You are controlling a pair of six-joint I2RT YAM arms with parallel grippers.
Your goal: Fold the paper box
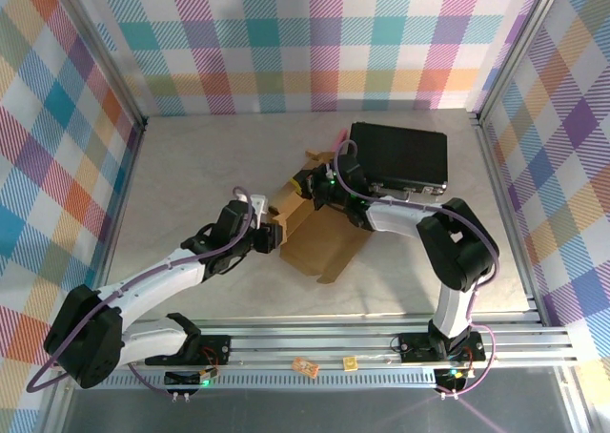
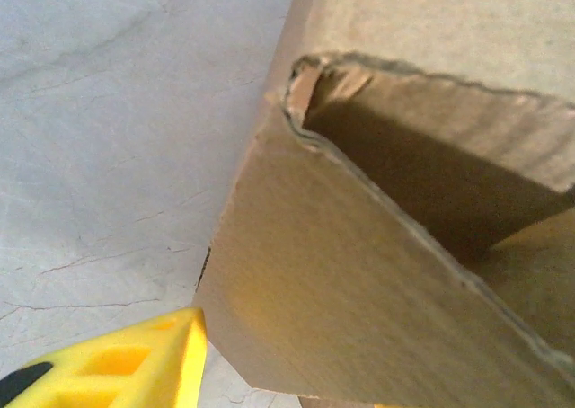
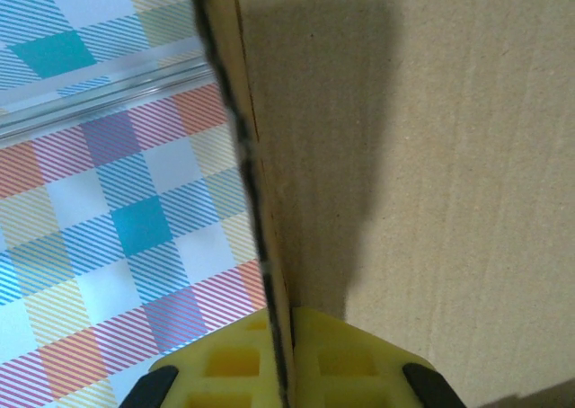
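The paper box [image 1: 319, 244] is brown corrugated cardboard, partly folded, lying aslant in the middle of the table. My left gripper [image 1: 274, 235] is at its left end. In the left wrist view one yellow finger [image 2: 144, 363] stands just off a raised side wall of the box [image 2: 359, 300]; the other finger is hidden behind the cardboard, so the left gripper [image 2: 287, 368] straddles that wall, open. My right gripper [image 1: 325, 187] is at the box's far side. Its two yellow fingers [image 3: 229, 363] are pinched on the thin edge of an upright cardboard panel [image 3: 449, 201], so the right gripper [image 3: 286, 325] is shut.
A black hard case [image 1: 400, 154] lies close behind the box at the back right, next to the right arm. Aluminium frame rails [image 1: 503, 204] and checked walls close in the table. Two small tags [image 1: 306, 365] sit on the front rail.
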